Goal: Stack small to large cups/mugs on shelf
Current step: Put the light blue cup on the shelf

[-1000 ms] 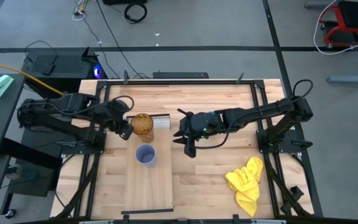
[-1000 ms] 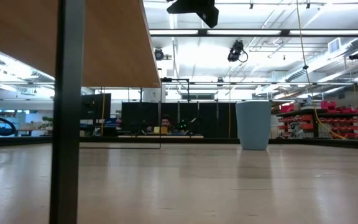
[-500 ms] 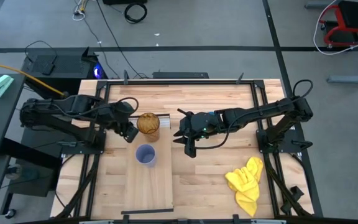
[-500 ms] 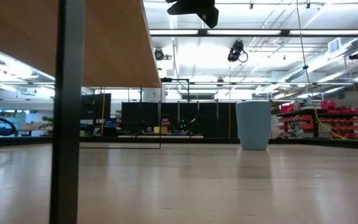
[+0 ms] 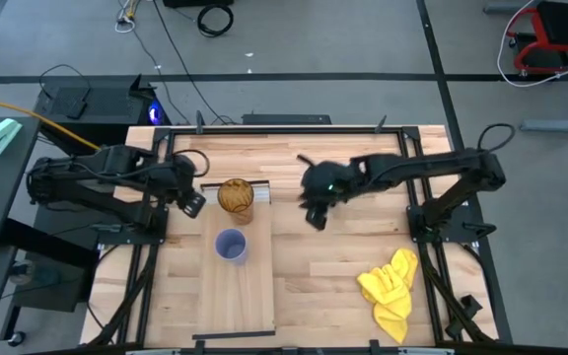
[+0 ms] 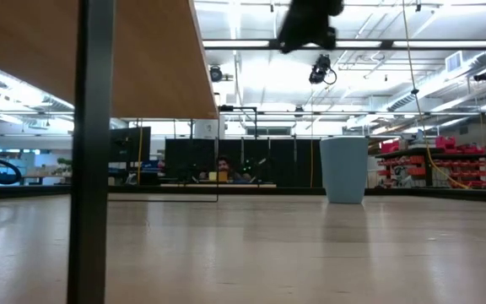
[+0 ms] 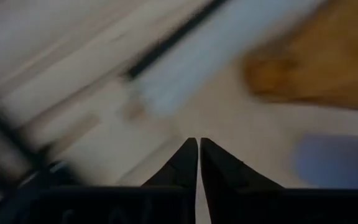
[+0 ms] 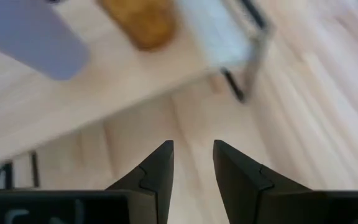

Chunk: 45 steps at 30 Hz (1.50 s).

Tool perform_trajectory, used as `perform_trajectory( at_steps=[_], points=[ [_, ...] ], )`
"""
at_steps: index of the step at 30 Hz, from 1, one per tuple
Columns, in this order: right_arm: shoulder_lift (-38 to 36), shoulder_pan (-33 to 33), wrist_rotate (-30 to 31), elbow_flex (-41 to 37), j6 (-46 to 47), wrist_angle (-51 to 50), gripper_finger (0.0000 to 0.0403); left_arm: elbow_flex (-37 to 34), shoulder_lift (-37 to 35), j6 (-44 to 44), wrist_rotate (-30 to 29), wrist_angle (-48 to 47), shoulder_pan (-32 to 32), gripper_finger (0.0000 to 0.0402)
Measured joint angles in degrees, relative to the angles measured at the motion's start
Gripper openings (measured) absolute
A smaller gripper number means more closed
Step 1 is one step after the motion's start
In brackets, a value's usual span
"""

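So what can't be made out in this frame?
- Blue cup: hidden under the right arm in the high view; the low view shows it standing on the table.
- Shelf: its surface is hidden in the low view, which looks along the table.
- Left wrist view: motion blur smears the lavender cup.

Counted two cups on the shelf [image 5: 240,286] — amber tumbler [image 5: 233,197], lavender cup [image 5: 230,245] — plus one yellow cloth [image 5: 390,283].
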Motion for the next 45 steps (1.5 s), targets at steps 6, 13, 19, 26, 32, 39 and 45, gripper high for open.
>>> perform_trajectory(
  at_steps=[6, 13, 19, 26, 32, 39, 45],
  points=[
    [-5.94, -6.68, 0.39, 3.83, 1.88, -11.88, 0.0121, 0.03, -1.57, -4.46, -3.47, -7.27, 0.00, 0.0035],
    [-7.92, -18.85, 0.20, 4.62, -0.37, -26.65, 0.0121, 0.03, -1.65, -4.39, -4.51, -7.02, -0.04, 0.0025],
    [-2.93, -26.48, -2.82, 1.52, -3.04, -27.50, 0.0123, 0.03, -1.59, -4.39, -5.57, -6.97, -0.02, 0.0028],
    [1.83, -29.09, -2.82, -1.79, -5.83, -27.28, 0.0151, 0.03, -1.59, -4.46, -5.57, -6.97, -0.11, 0.0038],
    [3.05, -29.03, -2.84, -5.91, -5.85, -24.54, 0.0176, 0.03, -1.59, -4.39, -5.57, -6.97, -0.11, 0.0035],
    [3.05, -26.10, -3.08, -8.04, -5.29, -22.01, 0.0176, 0.03, -1.59, -4.33, -5.57, -6.99, -0.11, 0.0036],
    [3.03, -24.49, -3.20, -10.52, -3.48, -18.38, 0.0174, 0.03, -1.59, -3.88, -5.57, -6.99, -0.11, 0.0042]
  ],
)
